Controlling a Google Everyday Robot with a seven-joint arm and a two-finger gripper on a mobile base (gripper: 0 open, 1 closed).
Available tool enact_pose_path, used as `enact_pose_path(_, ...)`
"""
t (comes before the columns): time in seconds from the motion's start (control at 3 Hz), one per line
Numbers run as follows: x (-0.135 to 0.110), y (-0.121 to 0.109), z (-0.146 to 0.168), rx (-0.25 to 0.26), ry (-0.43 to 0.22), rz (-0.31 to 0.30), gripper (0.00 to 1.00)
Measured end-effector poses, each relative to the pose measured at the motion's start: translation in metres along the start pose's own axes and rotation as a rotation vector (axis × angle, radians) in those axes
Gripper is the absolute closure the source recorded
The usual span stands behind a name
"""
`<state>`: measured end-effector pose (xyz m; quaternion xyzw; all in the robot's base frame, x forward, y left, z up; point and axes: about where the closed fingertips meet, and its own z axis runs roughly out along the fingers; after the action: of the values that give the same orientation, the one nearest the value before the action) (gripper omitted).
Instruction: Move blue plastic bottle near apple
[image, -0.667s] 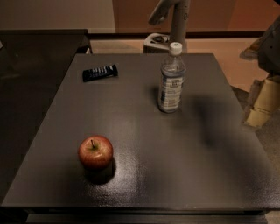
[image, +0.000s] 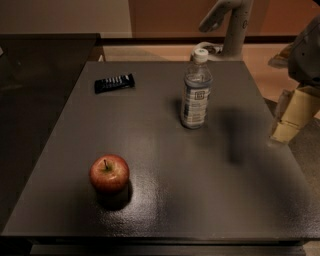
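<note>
One camera view, and the job is barely under way: the blue plastic bottle (image: 196, 95) stands upright in the upper middle of the frame, toward the far side of the table (image: 200, 210), while the apple (image: 109, 173) sits at lower left, well apart from it. Nothing has hold of the bottle. The gripper (image: 290, 120) hangs at the right edge of the frame, off the table's side and clear of everything; it is spread wide open. So it's all left to do, by my reading: reach in, take the bottle, carry it down-left and set it beside the apple. The bottle itself is clear plastic with a white screw cap and a blue-and-white striped label around its lower body, tall and narrow, so likely tippy if nudged high. A flat black ridged bar (image: 114, 83) lies at upper left, out of the likely path.
</note>
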<state>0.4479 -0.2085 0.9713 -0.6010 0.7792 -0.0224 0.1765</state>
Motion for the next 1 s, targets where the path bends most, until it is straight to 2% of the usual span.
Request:
enact_pose_path(0.33, -0.016, -0.013, 0.019, -0.001, -0.081, 0.017, 0.0)
enact_pose_path(1.0, -0.052, -0.054, 0.061, 0.002, -0.267, 0.086, 0.0)
